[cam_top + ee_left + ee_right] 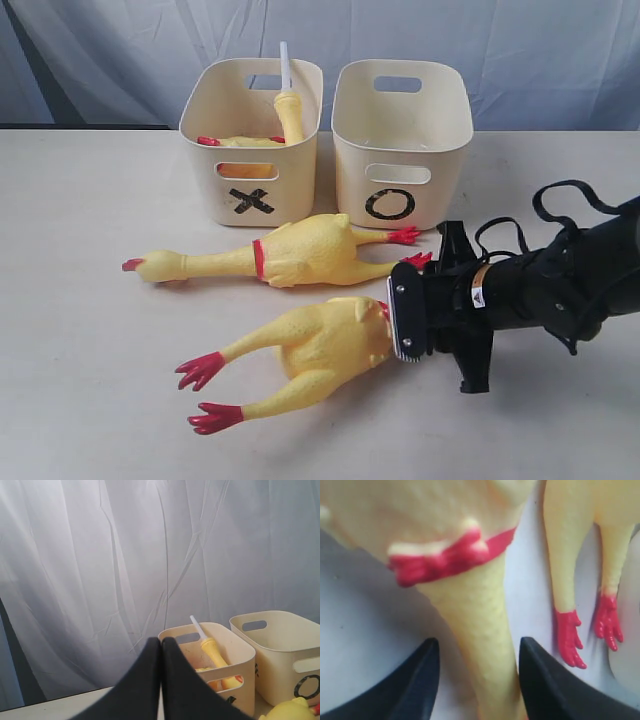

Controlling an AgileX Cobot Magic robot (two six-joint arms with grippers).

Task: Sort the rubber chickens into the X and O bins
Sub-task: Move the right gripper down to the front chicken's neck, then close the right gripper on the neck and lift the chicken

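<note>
Two rubber chickens lie on the table. The near one (320, 345) has its red feet toward the left, and its neck (470, 605) with the red band (445, 560) runs between the fingers of my right gripper (477, 642). That gripper (388, 318) is open: one finger is close against the neck and a gap shows on the other side. The far chicken (290, 250) lies before the bins, its legs (570, 580) beside the neck. A third chicken (288, 110) with a white tube leans in the X bin (250, 180). The O bin (400, 150) shows nothing inside. My left gripper (161, 640) hangs shut and empty.
A pale curtain (125, 555) hangs behind the table. The two bins stand side by side at the back of the table, the X bin (240, 655) left of the O bin (280, 650). Black cables (560, 200) loop over the right arm.
</note>
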